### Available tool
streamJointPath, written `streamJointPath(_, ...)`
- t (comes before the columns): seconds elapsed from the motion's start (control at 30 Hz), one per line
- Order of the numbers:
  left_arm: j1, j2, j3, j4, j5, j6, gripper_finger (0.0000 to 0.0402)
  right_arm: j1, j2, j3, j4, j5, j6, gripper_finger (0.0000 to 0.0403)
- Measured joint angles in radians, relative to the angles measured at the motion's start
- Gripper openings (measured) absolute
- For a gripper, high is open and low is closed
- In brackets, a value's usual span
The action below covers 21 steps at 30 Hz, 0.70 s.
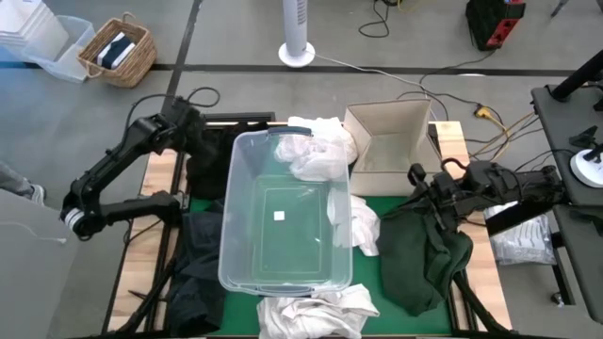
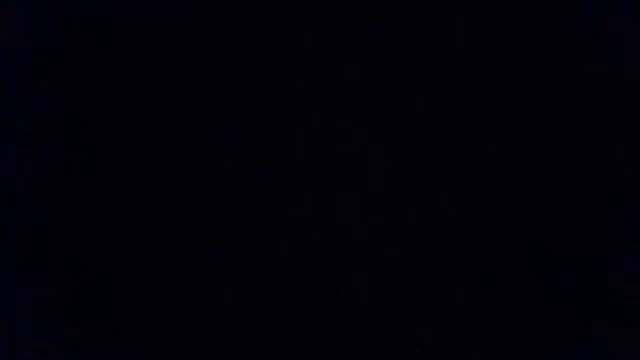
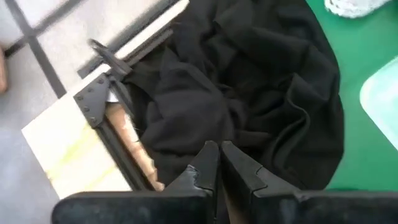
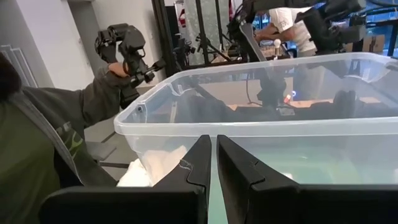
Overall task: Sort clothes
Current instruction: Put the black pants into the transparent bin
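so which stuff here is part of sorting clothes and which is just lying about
Part of the job:
- white clothes
- black garment
- dark green garment
- clear tub
- cardboard box

Just lying about:
- wicker basket
- white fan base

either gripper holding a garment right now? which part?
Nothing visibly held. Left gripper hovers shut over the black garment, no fabric between its fingers. Right gripper is shut and bare, facing the clear tub; the dark green garment lies beside it.

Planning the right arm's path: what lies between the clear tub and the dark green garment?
In the high view, a white garment hangs beside the clear tub, then green mat before the dark green garment.
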Motion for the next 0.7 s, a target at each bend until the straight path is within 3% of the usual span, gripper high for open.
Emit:
streamJointPath(0.27, -0.001, 0.11, -0.003, 0.0, -0.019, -0.04, 0.0, 0.0, 0.035, 0.0, -0.002, 0.0, 0.025, 0.0018)
streamJointPath(0.5, 0.0, 0.13, -0.003, 0.002, -0.021, -0.056, 0.0002, 0.0, 0.055, 0.0, -0.003, 0.0, 0.017, 0.0018)
streamJointPath(0.7, -0.001, 0.14, -0.006, 0.001, -0.022, -0.046, 0.0049, 0.0, 0.058, 0.0, 0.0, 0.0, 0.017, 0.0018)
